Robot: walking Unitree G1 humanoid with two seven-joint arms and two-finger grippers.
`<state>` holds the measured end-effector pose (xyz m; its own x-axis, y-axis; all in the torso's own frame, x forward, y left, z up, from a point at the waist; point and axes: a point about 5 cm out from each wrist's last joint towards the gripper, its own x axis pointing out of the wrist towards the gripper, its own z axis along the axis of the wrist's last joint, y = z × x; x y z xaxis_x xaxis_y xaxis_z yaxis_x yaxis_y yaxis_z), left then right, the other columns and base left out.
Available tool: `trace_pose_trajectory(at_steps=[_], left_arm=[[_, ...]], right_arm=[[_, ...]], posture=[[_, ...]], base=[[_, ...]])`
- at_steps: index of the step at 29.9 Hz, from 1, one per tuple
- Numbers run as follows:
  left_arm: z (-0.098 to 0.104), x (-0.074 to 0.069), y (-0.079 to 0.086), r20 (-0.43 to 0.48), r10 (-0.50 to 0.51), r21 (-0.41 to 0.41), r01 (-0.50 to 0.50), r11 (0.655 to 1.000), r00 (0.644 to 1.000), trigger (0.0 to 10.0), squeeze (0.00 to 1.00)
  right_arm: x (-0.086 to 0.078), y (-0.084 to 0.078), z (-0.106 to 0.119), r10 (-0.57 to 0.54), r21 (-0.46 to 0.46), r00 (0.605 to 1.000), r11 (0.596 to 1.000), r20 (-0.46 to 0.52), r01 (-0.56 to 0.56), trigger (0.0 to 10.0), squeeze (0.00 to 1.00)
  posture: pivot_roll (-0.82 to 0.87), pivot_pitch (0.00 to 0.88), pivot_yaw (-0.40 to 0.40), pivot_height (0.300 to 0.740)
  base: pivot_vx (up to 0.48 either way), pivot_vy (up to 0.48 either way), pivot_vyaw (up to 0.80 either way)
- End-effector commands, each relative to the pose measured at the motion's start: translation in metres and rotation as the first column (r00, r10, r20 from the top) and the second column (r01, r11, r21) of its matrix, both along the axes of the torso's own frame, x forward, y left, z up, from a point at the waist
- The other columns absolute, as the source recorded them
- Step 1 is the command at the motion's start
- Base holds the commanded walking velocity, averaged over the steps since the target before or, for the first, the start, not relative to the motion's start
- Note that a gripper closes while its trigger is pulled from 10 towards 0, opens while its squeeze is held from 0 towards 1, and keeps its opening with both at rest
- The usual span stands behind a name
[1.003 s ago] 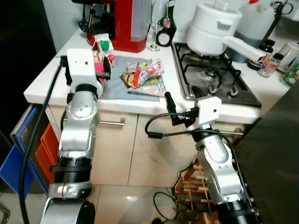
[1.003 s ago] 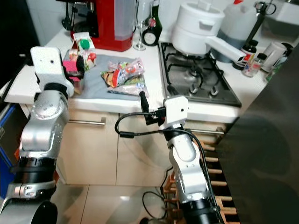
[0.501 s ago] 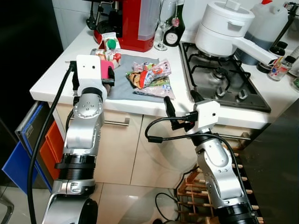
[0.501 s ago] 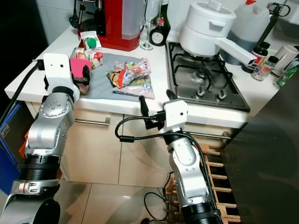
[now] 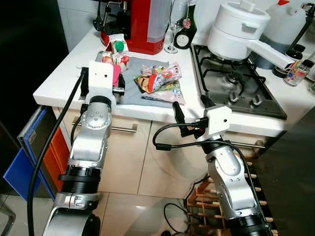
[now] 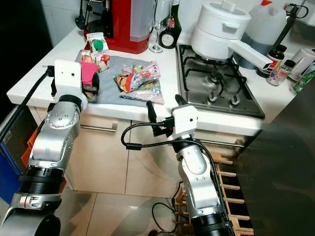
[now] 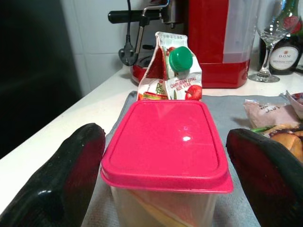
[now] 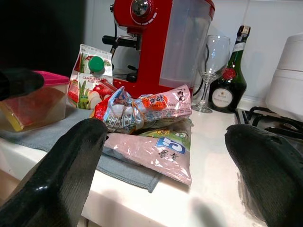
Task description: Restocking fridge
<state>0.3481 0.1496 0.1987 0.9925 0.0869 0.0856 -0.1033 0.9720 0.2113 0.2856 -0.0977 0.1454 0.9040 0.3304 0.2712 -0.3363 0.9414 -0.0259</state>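
Left wrist view: the left pincer (image 7: 165,179) stands wide open, one black finger (image 7: 57,175) on each side of a clear container with a pink lid (image 7: 165,142). Neither finger touches the container's walls; a gap shows on both sides. The container sits on a grey cloth (image 5: 130,91) at the near left part of the white bench (image 5: 59,81), with yellow and reddish contents visible through its wall. Just behind the container stands a juice carton with a green cap (image 7: 171,71), upright, and behind that a red coffee machine (image 7: 213,38).

The right pincer (image 8: 170,161) is also wide open and holds nothing. It hangs at the front edge of the bench, pointing toward a pile of snack packets (image 8: 147,123) on the cloth's right part. The packets lie near its fingers but are not between them.

Beyond the packets stand a wine glass (image 8: 210,71) and a dark bottle (image 8: 232,75). To the right lies a gas hob (image 5: 236,83) carrying a white pot (image 5: 236,27). Cupboard fronts (image 5: 128,157) sit beneath the bench.
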Motion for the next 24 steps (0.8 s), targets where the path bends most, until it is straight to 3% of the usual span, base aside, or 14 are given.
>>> trace_pose_trajectory(at_steps=[1, 13, 24], left_arm=[[-0.008, 0.0, -0.005, -0.032, -0.031, 0.007, 0.031, 0.999, 0.999, 10.0, 0.0], [-0.021, 0.007, 0.005, -0.059, -0.009, -0.043, 0.007, 0.999, 0.998, 10.0, 0.0], [-0.023, 0.022, 0.011, -0.054, 0.001, -0.034, -0.003, 0.999, 0.999, 10.0, 0.0]], right_arm=[[0.001, -0.004, 0.001, -0.003, 0.0, 1.0, 1.0, -0.002, 0.003, 10.0, 0.0], [0.002, -0.004, 0.002, 0.004, 0.004, 1.0, 1.0, 0.003, -0.004, 10.0, 0.0], [-0.006, 0.009, 0.002, 0.134, 0.036, 0.991, 0.99, -0.013, -0.134, 10.0, 0.0]], posture=[[0.05, 0.0, -0.099, 0.74], [0.05, 0.0, -0.101, 0.74], [0.04, 0.0, -0.106, 0.74]], base=[[0.0, 0.0, 0.0], [0.0, 0.0, 0.0], [0.0, 0.0, 0.0]])
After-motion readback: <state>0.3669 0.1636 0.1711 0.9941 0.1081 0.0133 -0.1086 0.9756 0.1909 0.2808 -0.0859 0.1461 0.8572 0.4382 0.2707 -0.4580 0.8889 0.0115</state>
